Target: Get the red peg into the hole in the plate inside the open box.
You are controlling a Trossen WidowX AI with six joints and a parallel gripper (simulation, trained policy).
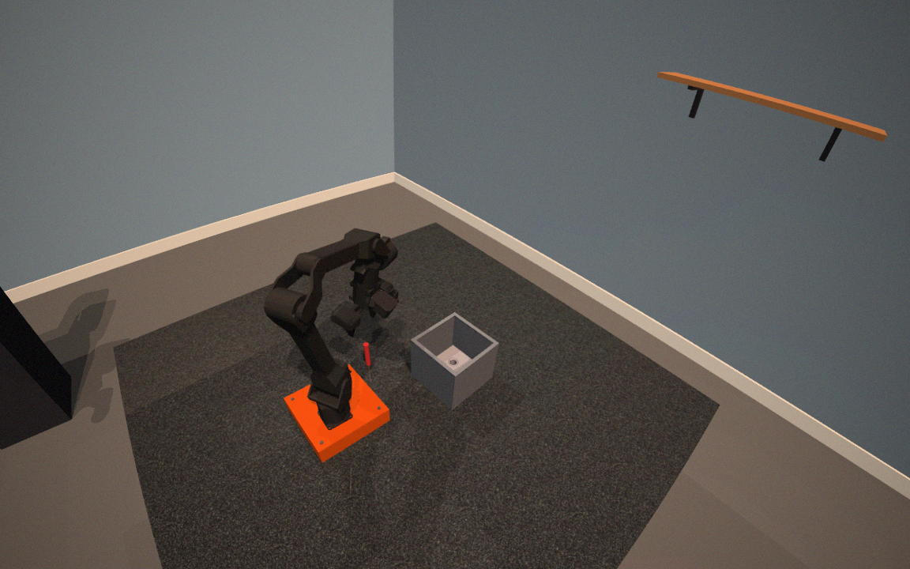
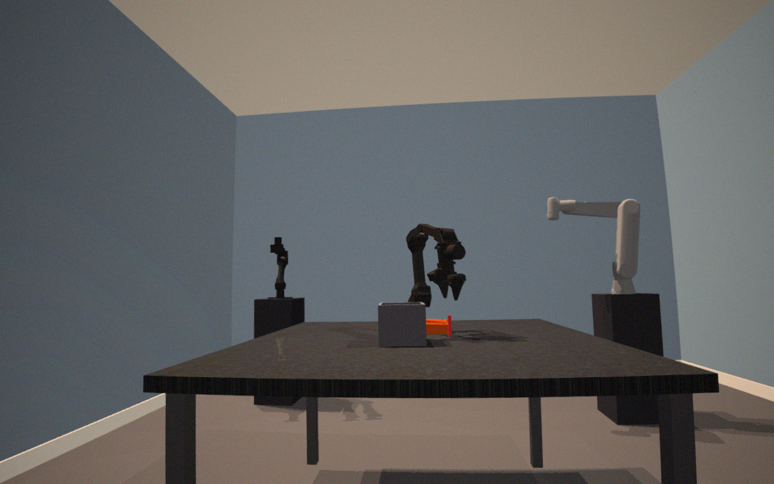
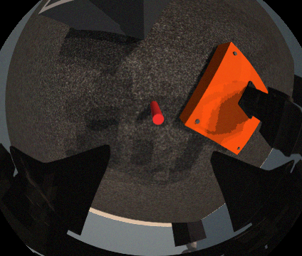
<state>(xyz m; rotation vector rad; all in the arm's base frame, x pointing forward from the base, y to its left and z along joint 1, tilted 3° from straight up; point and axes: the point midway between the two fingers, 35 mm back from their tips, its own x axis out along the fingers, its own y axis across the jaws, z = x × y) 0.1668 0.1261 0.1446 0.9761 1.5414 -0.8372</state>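
The red peg (image 1: pixel 367 354) (image 2: pixel 449 326) (image 3: pixel 156 113) stands upright on the dark table top, between the arm's base and the box. My gripper (image 1: pixel 362 324) (image 2: pixel 449 298) (image 3: pixel 164 154) is wide open and empty. It points down and hangs above the peg; in the wrist view the peg shows a little beyond the line between the fingertips. The grey open box (image 1: pixel 432 372) (image 2: pixel 402 325) (image 3: pixel 87 21) stands beside the peg. In the top view the pale plate (image 1: pixel 453 352) with its empty hole shows at the bottom of the box. The wrist view shows only the box's outer side and part of its rim.
The arm's orange base (image 1: pixel 302 406) (image 2: pixel 438 329) (image 3: pixel 211 103) is close to the peg, on the side away from the box. The dark table (image 1: pixel 515 480) (image 2: pixel 318 364) bears them all. Other arms stand on separate pedestals behind the table in the exterior view.
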